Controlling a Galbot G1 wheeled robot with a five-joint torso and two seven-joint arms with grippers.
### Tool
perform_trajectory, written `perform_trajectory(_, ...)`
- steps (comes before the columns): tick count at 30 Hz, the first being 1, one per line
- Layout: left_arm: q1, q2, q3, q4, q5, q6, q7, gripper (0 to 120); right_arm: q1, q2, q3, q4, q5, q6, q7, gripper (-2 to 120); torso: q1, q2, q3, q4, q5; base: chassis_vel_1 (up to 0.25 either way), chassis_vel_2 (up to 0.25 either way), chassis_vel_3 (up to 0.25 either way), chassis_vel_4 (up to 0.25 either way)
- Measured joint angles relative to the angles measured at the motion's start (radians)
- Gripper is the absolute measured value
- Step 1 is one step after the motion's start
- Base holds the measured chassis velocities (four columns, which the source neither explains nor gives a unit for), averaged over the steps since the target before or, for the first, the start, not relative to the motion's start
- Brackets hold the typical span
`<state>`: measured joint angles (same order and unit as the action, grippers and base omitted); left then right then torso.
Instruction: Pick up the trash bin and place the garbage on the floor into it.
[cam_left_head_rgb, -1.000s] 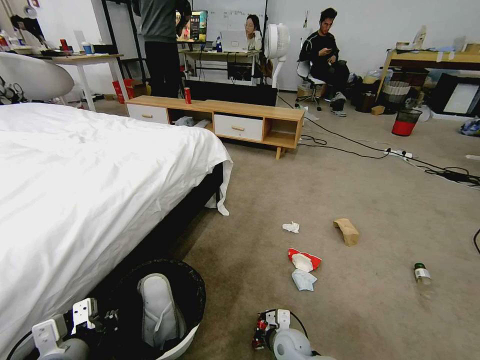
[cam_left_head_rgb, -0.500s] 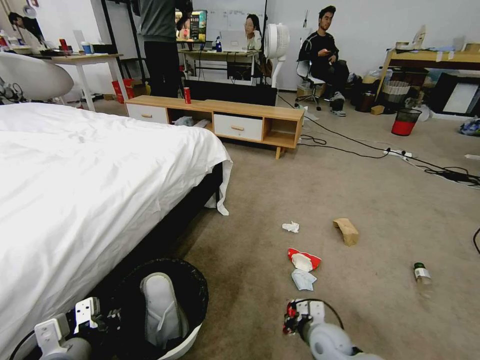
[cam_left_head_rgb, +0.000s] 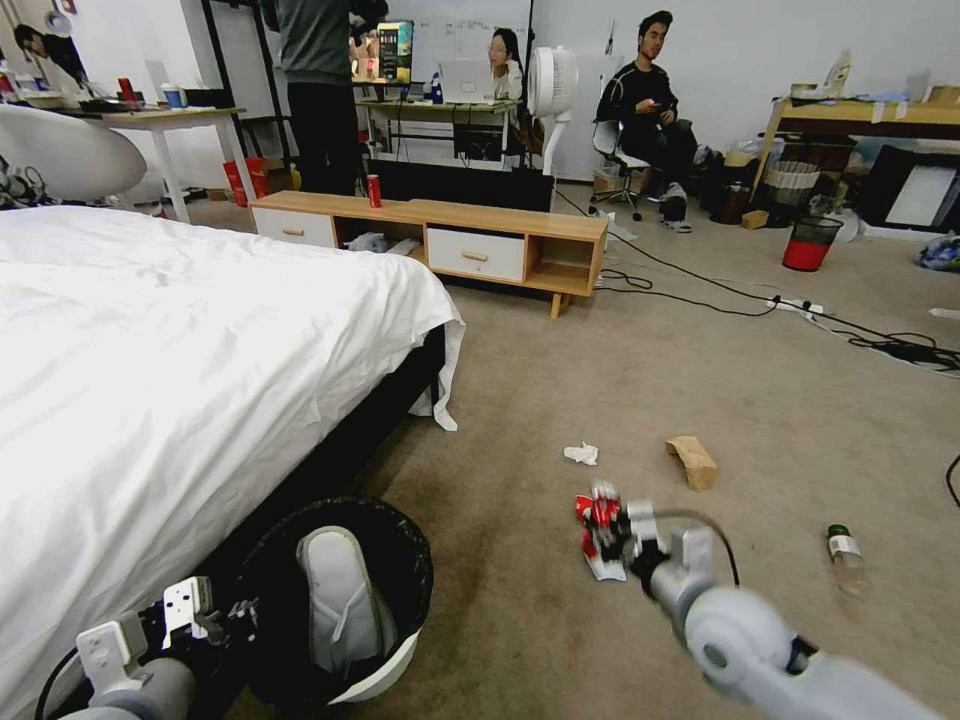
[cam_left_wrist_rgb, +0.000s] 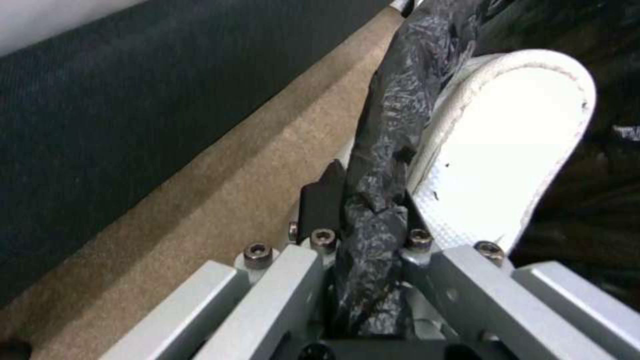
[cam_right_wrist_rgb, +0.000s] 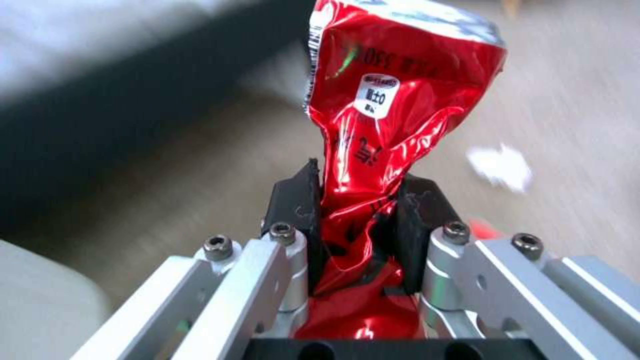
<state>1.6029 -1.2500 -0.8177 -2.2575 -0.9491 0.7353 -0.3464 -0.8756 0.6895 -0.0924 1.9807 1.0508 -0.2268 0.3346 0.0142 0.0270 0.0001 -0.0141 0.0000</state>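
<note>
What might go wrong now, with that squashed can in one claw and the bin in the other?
The right claw pinches only the crumpled waist of the crushed red can, so the can might twist loose. The left claw grips the trash bin by its rim and black bag; the bag could slip or tear. A white slipper already fills much of the bin, so the can might bounce out.

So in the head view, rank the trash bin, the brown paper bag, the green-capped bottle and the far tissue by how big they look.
1. trash bin, nearest the camera
2. brown paper bag
3. green-capped bottle
4. tissue, clearly smaller than the bottle
</note>
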Motion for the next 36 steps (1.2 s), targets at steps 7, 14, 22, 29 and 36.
perform_trajectory(7,-0.004,0.008,0.004,-0.02,-0.01,0.0,-0.002,2,0.321,0.009,-0.181,0.169,0.177,0.02,-0.041,19,0.0,0.0,0.0,0.0003,-0.0001,0.0,0.0,0.0,0.0)
perform_trajectory(14,-0.012,0.01,0.005,-0.022,-0.01,0.0,-0.002,2,0.456,0.065,-0.295,0.214,0.272,-0.048,-0.011,19,0.0,0.0,0.0,0.0002,-0.0002,0.0,0.0,0.0,0.0)
perform_trajectory(22,-0.019,0.018,0.006,-0.019,-0.011,0.0,0.001,2,0.6,0.142,-0.449,0.206,0.343,-0.138,0.044,19,0.0,0.0,0.0,0.0002,-0.0002,0.0,0.0,0.0,0.0)
perform_trajectory(29,-0.018,0.015,0.006,-0.02,-0.01,0.0,0.002,2,0.649,0.207,-0.544,0.177,0.366,-0.182,0.074,19,0.0,0.0,0.0,0.0003,-0.0002,0.0,0.0,0.0,0.0)
perform_trajectory(36,-0.015,0.012,0.003,-0.026,-0.01,0.0,0.002,2,0.681,0.254,-0.605,0.148,0.377,-0.202,0.085,19,0.0,0.0,0.0,0.0003,-0.0001,0.0,0.0,0.0,0.0)
